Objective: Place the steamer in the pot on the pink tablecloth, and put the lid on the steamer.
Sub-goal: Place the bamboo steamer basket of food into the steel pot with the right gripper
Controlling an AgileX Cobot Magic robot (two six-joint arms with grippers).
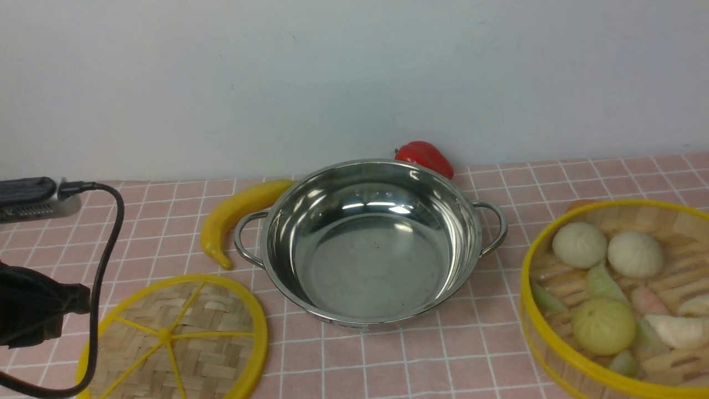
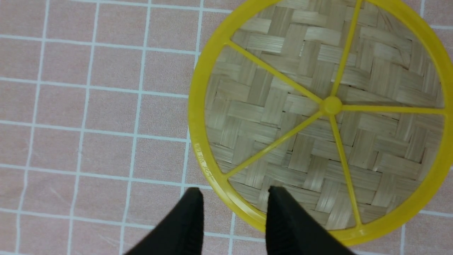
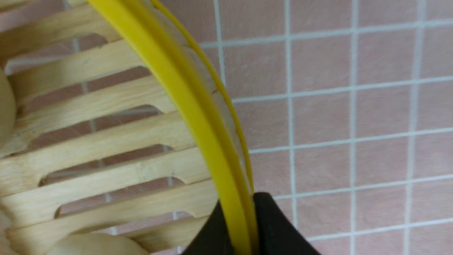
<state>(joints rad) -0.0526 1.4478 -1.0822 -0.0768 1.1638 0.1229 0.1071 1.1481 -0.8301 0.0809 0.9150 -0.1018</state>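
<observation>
The shiny steel pot stands empty in the middle of the pink tablecloth. The flat woven lid lies to the pot's front left. In the left wrist view my left gripper is open, one finger outside and one inside the lid's yellow rim. The steamer, with buns and dumplings inside, is at the right edge, partly cut off. In the right wrist view my right gripper is shut on the steamer's yellow rim. The right gripper is out of the front view.
A yellow toy banana lies against the pot's left handle. A red pepper sits behind the pot by the white wall. My left arm and its black cable fill the left edge.
</observation>
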